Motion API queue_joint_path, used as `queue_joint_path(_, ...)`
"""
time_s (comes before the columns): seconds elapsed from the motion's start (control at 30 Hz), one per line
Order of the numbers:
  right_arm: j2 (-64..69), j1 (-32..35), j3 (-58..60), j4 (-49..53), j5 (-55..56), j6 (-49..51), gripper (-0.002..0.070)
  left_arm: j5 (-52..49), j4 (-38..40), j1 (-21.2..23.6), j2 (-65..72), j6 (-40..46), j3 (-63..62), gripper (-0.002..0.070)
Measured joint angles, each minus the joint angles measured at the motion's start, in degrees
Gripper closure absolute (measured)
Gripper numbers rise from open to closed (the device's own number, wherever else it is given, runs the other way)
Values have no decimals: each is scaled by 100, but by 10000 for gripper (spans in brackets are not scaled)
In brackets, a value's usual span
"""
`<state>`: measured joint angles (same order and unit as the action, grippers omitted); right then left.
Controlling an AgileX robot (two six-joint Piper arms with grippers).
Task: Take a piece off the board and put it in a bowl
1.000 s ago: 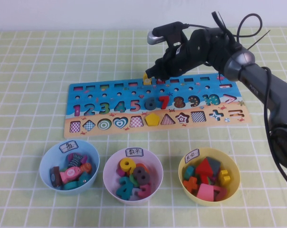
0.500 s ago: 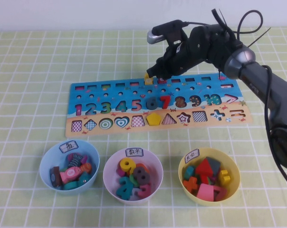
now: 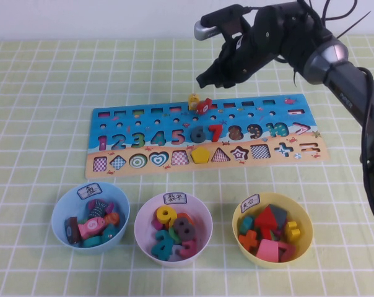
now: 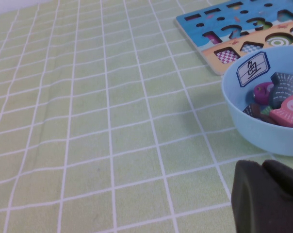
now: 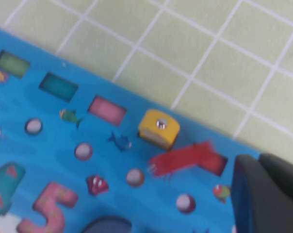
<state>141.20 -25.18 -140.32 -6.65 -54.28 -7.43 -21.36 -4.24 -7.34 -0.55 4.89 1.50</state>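
Observation:
The red piece [image 3: 204,106] lies tilted on the board [image 3: 143,119] at its far edge, half out of its slot, next to a small yellow piece [image 3: 192,100]. My right gripper [image 3: 208,79] hangs above and just behind them, shut and empty. In the right wrist view the red piece [image 5: 183,158] is blurred beside the yellow piece [image 5: 158,127] on the blue board [image 5: 49,114], and the gripper [image 5: 255,167] is apart from it. The pale blue bowl [image 3: 59,213] with its label stands near left. My left gripper [image 4: 263,167] is shut, low beside that bowl [image 4: 248,126].
A white bowl [image 3: 145,215] holds number pieces and a yellow bowl [image 3: 239,215] holds shape pieces, in a row with the blue bowl along the near side. The blue bowl holds several fish pieces. Green checked cloth covers the table.
My right gripper has risen from the board's far edge and moved back. The red piece has come up out of its slot and now lies loose and tilted on the board.

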Motion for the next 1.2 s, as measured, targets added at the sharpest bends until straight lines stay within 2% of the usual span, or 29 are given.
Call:
queue_joint_path(0.2, -34, 0, 0, 24, -387, 0, 686, 0, 0, 0, 0, 0, 0, 679)
queue_joint_path(0.3, -34, 0, 0, 13, -459, 0, 638, 0, 0, 0, 0, 0, 0, 679)
queue_joint_path(0.37, -34, 0, 0, -40, -459, 0, 551, 0, 0, 0, 0, 0, 0, 679)
queue_joint_path(0.53, -34, 0, 0, -176, -335, -14, 241, 0, 0, 0, 0, 0, 0, 680)
queue_joint_path(0.6, -34, 0, 0, -200, -309, -169, 178, 0, 0, 0, 0, 0, 0, 680)
queue_joint_path(0.77, 29, 47, -9, -596, -236, -650, 136, 0, 0, 0, 0, 0, 0, 680)
queue_joint_path(1.2, 578, 203, -9, -1181, 108, -1409, 130, 0, 0, 0, 0, 0, 0, 679)
